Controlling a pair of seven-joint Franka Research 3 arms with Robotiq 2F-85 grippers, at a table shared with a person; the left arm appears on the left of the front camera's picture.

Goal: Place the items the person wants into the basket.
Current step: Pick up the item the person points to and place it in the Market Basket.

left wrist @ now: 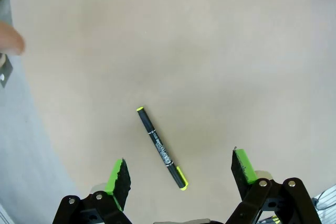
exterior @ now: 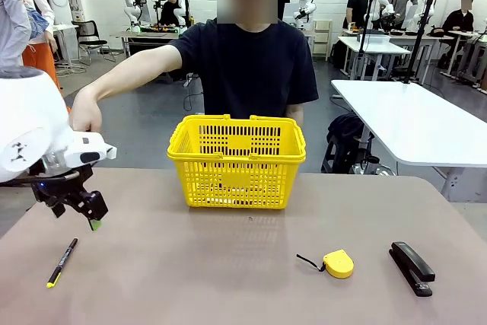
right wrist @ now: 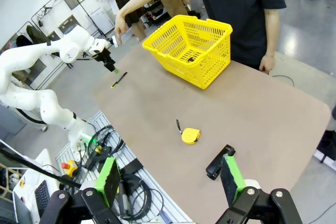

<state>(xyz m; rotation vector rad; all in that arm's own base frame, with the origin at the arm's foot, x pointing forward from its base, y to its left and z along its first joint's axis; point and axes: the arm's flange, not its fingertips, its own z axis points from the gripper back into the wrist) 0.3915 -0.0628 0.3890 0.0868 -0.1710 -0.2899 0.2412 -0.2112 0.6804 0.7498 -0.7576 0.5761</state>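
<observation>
Left tool (left wrist: 178, 174) spread, above one pen (left wrist: 161, 148) lying on counter (exterior: 228, 264). Right tool (right wrist: 170, 179) spread, empty. One basket (exterior: 237, 161), contents unclear through lattice. One tape measure (exterior: 337, 263), one stapler (exterior: 412, 268). Person's hand (exterior: 85, 112) partly hidden behind left arm.

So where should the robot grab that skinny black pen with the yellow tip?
Probably around the middle of the pen, coming straight down from above with the fingers on either side of its thin barrel. It lies flat and alone on the table, and the left end effector is already open right over it.
</observation>
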